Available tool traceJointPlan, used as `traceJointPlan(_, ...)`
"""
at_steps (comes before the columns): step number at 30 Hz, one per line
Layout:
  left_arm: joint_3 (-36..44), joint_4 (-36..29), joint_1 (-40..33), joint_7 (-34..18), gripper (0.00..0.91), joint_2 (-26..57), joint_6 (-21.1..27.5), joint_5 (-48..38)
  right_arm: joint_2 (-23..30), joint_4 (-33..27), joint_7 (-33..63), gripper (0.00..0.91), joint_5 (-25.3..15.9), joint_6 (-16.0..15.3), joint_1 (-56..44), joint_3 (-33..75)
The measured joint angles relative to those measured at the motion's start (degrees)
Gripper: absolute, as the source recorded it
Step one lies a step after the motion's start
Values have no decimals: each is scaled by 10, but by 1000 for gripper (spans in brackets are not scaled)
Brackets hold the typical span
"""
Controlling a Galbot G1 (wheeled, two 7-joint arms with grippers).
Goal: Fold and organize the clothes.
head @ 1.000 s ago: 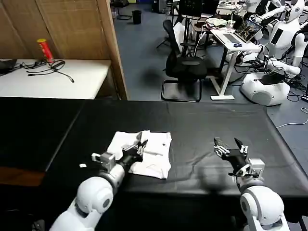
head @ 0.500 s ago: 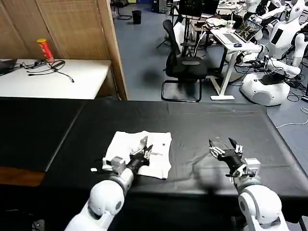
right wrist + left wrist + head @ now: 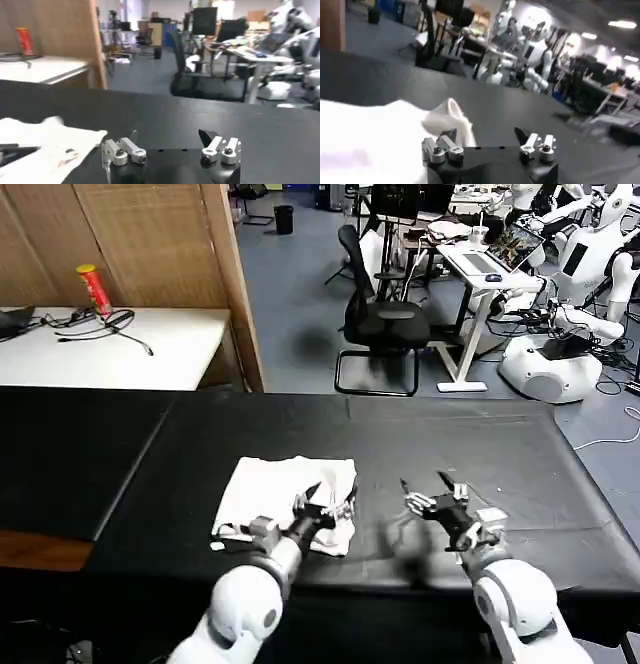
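Observation:
The clothes are one white T-shirt [image 3: 272,489] lying folded in a rough square on the black table [image 3: 450,439], its plain side up. My left gripper [image 3: 331,500] hovers open over the shirt's near right corner. In the left wrist view the shirt [image 3: 375,137] spreads beside the left gripper [image 3: 485,135], and a raised fold of cloth stands by one fingertip [image 3: 446,136]. My right gripper [image 3: 426,493] is open above bare table just right of the shirt. From the right wrist, the right gripper [image 3: 159,141] holds nothing, with the shirt [image 3: 47,142] off to one side.
A white side table [image 3: 170,344] with a red can [image 3: 93,288] and cables stands at the back left in front of a wooden partition. A black office chair [image 3: 385,324] and desks sit beyond the table's far edge. Bare black cloth stretches right of the shirt.
The left gripper has slid right across the shirt to its near right corner. The right gripper has moved left toward the shirt. The shirt lies about as before.

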Motion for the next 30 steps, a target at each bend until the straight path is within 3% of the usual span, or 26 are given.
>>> traceJointPlan(10, -87, -11, 26, 8, 878, 76, -21, 50, 21, -77, 14, 878, -24, -1, 98, -125)
traceJointPlan(17, -114, -8, 53, 9, 878, 77, -28, 61, 45, -138, 11, 878, -110, -21, 130, -172)
traceJointPlan(21, -124, 0, 58, 11, 878, 77, -32, 59, 47, -143, 22, 878, -148, -21, 126, -171)
traceJointPlan(24, -132, 12, 53, 15, 878, 77, -37, 49, 48, -133, 32, 878, -138, -15, 117, -160)
traceJointPlan(30, -151, 55, 36, 28, 878, 77, -52, -1, 44, -89, 40, 878, -81, -7, 93, -122)
